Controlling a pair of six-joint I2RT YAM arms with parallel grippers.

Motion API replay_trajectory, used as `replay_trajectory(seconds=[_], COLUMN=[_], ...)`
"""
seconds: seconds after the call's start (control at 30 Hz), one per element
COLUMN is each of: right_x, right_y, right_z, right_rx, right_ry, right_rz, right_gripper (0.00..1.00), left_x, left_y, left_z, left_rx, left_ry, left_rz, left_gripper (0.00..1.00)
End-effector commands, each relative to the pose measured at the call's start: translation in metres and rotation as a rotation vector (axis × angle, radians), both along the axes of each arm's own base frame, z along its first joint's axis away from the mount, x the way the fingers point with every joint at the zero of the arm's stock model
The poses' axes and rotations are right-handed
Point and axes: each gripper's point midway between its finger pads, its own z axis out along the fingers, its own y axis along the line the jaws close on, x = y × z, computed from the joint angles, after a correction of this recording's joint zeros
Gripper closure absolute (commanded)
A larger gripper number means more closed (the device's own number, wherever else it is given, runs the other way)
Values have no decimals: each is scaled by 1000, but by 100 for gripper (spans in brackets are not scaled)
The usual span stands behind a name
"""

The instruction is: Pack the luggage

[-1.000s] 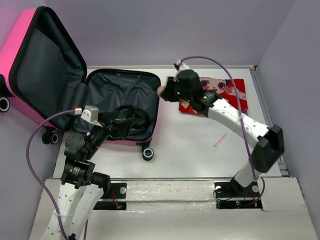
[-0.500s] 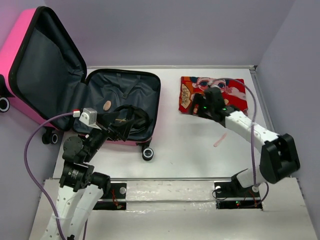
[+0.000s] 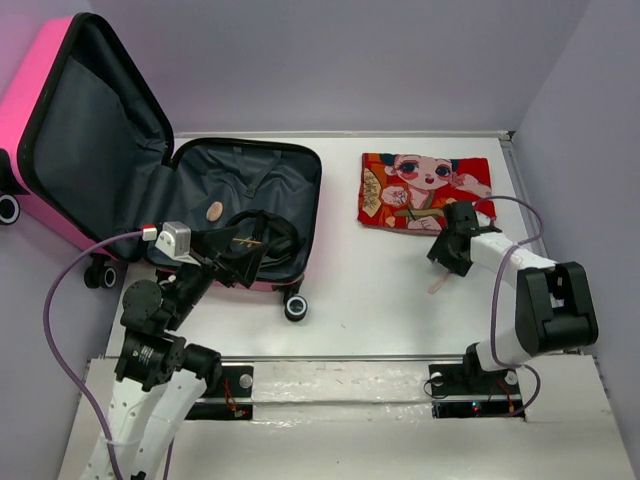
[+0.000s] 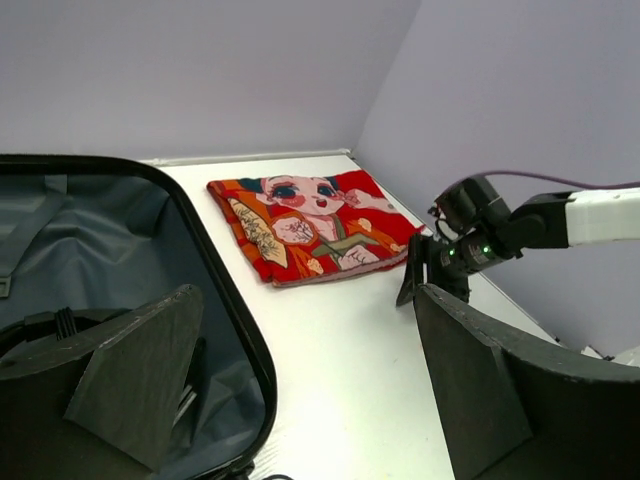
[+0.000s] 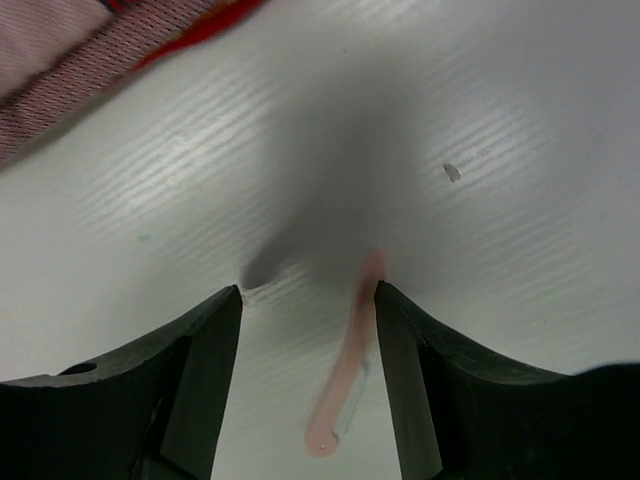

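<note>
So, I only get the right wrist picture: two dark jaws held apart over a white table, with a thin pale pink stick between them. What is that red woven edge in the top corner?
Observer: It is the edge of a flat red cloth printed with a cartoon girl. The cloth lies on the white table just beyond the thin pale pink stick.
Operator: Where would things get packed?
Observer: In a bright pink hard-shell suitcase, which lies open at the table's far left with its lid raised.
Operator: Is anything in it?
Observer: Yes, a small round tan disc rests on its dark grey lining.
</note>
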Motion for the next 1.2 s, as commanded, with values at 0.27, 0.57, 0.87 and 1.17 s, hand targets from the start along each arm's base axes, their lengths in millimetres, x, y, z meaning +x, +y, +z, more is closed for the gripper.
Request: replay_trajectory(seconds=[0.27, 0.57, 0.87, 1.17], right_x=[-34, -52, -61, -47], right_y=[-11, -4, 10, 27], right_z=[-7, -7, -13, -37], right_rx=[-12, 22, 100, 159], right_ry=[70, 113, 136, 134], right_rz=[-56, -17, 12, 65], right_gripper=[40, 45, 48, 70], left_x=[-19, -24, -28, -24], left_y=[3, 4, 6, 4], left_z=[36, 39, 42, 38], left_rx=[-24, -28, -35, -27], left_ry=[-113, -125, -137, -121], left_rz=[-12, -12, -11, -9], left_gripper=[1, 1, 1, 1])
